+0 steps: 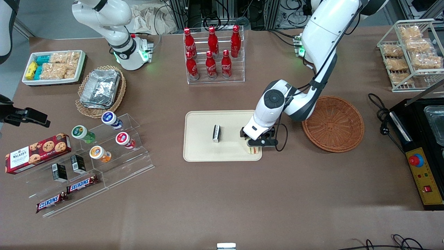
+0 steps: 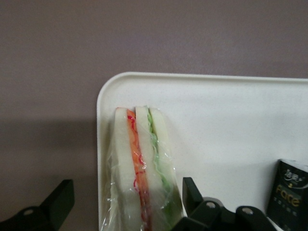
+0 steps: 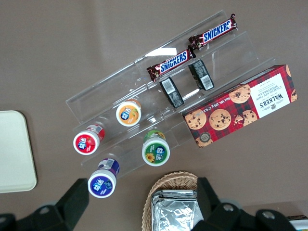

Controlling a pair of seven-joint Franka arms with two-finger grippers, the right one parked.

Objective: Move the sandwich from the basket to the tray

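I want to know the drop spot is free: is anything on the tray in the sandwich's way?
Nothing visible is. The sandwich already stands on the tray at its corner, between the open jaws of the gripper. The small black pack lies apart from it, nearer the tray's middle.

Sandwich (image 1: 254, 150) (image 2: 142, 173): plastic-wrapped wedge, pale bread, orange-red and green filling layers, standing on edge in the corner of the tray, directly under the gripper (image 1: 258, 142) (image 2: 122, 204), between its spread fingers; apparently not touched by either finger, though hard to tell. Tray (image 1: 201, 152) (image 2: 231, 120): flat, cream-beige, rectangular, rounded corners, low rim, lying under and beside the gripper. Basket (image 1: 333, 123): round, shallow, reddish-brown wicker, empty, near the gripper, toward the working arm's end of the table.
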